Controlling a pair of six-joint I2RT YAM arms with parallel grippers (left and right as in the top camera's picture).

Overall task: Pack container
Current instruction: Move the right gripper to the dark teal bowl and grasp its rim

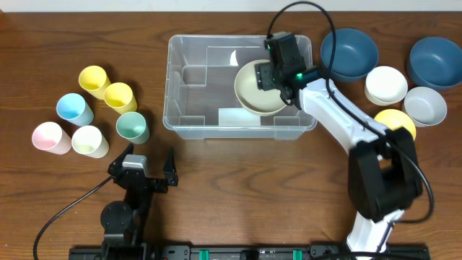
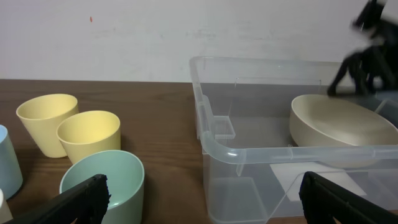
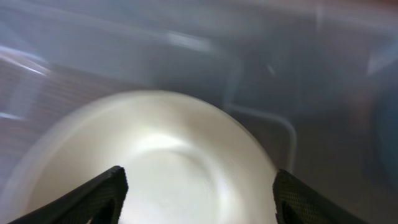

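Inside container [image 1: 216, 38], cream bowl [image 1: 254, 99] partly hidden under right claw [image 1: 276, 75] (wrist view blurred).

No words or numbers can be read anywhere. The white label [image 1: 234, 115] at the bottom of the bin [image 1: 173, 87] looks blank from above. From the left wrist view it is seen through the plastic, and no writing shows on it there either.
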